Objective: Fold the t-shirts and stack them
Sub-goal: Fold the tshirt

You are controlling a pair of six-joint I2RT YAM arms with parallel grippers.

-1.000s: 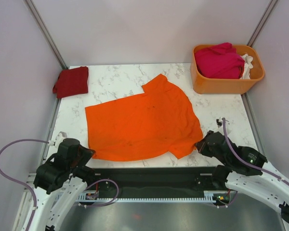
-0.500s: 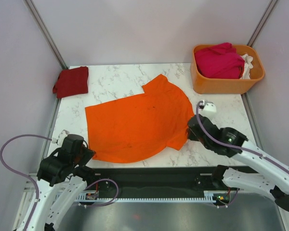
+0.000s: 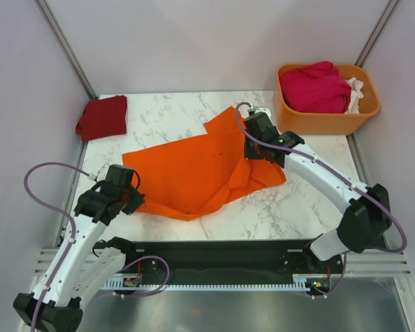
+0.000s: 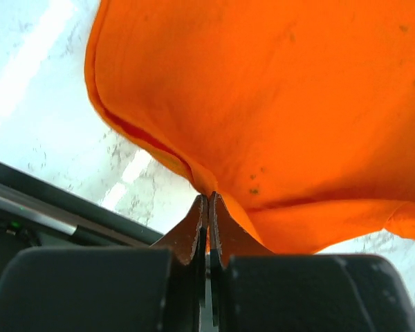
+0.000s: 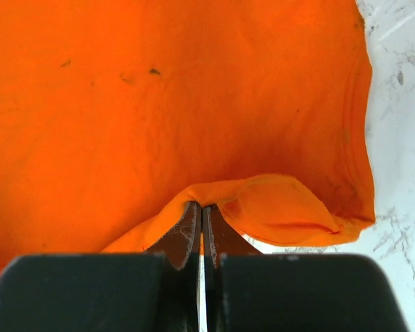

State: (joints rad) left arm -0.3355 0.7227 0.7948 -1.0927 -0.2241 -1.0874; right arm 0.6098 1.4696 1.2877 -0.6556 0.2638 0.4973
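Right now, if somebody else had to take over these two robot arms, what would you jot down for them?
Left gripper: shut on the bright orange cloth t-shirt, pinching its near-left edge.
Right gripper: shut on the same shirt, holding its right side lifted and doubled over the middle.
Dark red cloth tee: folded, at the far-left corner of the marble table.
Magenta tee and white tee: bunched in the orange plastic basket, far right.
Done: the dark red one looks folded.
Left: finish the orange fold, stack it, then do the basket's two.
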